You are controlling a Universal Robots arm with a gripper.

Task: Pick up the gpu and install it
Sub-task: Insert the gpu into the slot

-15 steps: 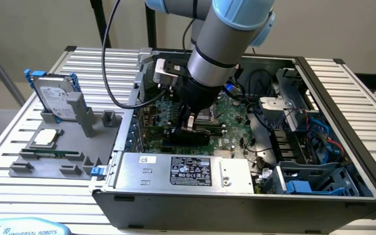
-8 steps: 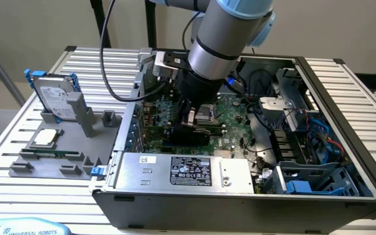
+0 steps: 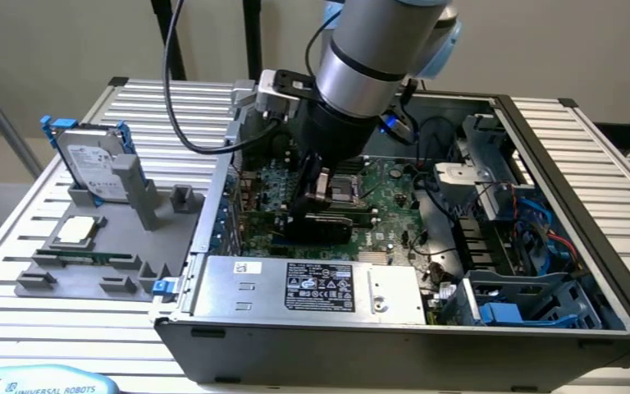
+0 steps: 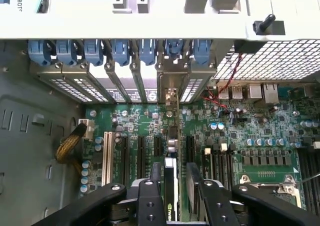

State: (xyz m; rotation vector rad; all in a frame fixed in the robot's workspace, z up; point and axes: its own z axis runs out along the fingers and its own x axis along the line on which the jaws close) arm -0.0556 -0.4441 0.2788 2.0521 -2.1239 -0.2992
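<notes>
While my gripper [image 4: 172, 186] was part open with the gpu [image 4: 170, 151] edge-on between its fingers [image 4: 150, 196], the card stood upright over the motherboard [image 4: 240, 131], directly beneath me.

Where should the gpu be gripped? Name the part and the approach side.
Take the gpu by its upper long edge, pinching the two flat faces, and come from straight above. It stands on edge over the motherboard, thin side up, so only that upper edge looks open to reach.
</notes>
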